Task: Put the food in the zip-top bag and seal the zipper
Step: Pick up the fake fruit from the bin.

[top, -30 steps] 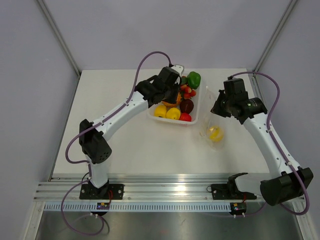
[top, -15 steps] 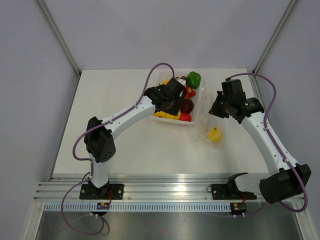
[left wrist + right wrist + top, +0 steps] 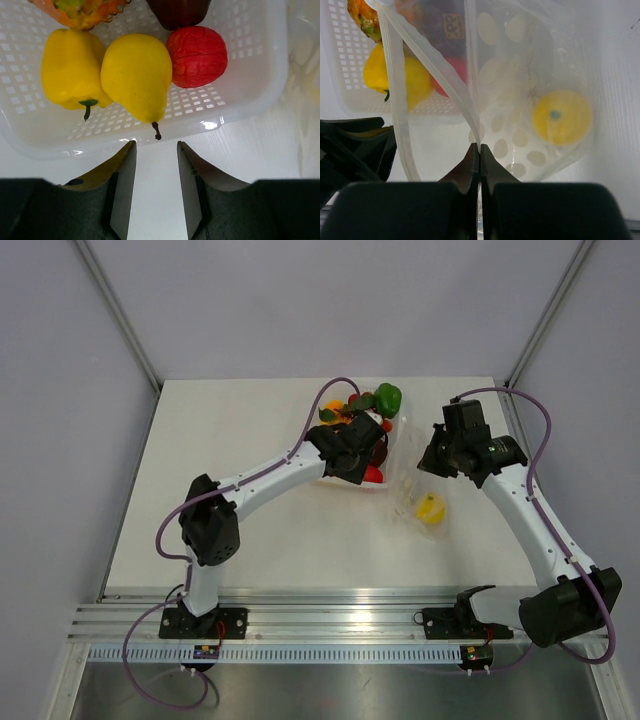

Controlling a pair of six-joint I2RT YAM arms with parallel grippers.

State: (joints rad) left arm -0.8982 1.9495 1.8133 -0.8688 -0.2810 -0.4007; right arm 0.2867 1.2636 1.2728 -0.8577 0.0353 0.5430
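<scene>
The food lies in a white perforated tray [image 3: 245,100]: a yellow pear [image 3: 135,75], a yellow bell pepper [image 3: 70,70], a red fruit [image 3: 199,56] and a dark purple one [image 3: 177,10]. My left gripper [image 3: 156,145] is open and empty, fingertips just short of the tray's near rim, in line with the pear. My right gripper [image 3: 479,147] is shut on the zipper [image 3: 440,75] of the zip-top bag [image 3: 520,65] and holds its mouth up beside the tray. One round yellow fruit [image 3: 562,117] lies inside the bag. In the top view the left gripper [image 3: 366,445] hangs over the tray and the right gripper [image 3: 425,462] holds the bag [image 3: 415,495].
A green pepper [image 3: 388,398] and more fruit sit at the tray's far end. The bag lies on the white table [image 3: 250,510] to the right of the tray. The left gripper's black body [image 3: 355,150] shows in the right wrist view.
My left arm has moved nearer, towards the tray's near rim. The right gripper has kept its hold on the bag, almost still.
</scene>
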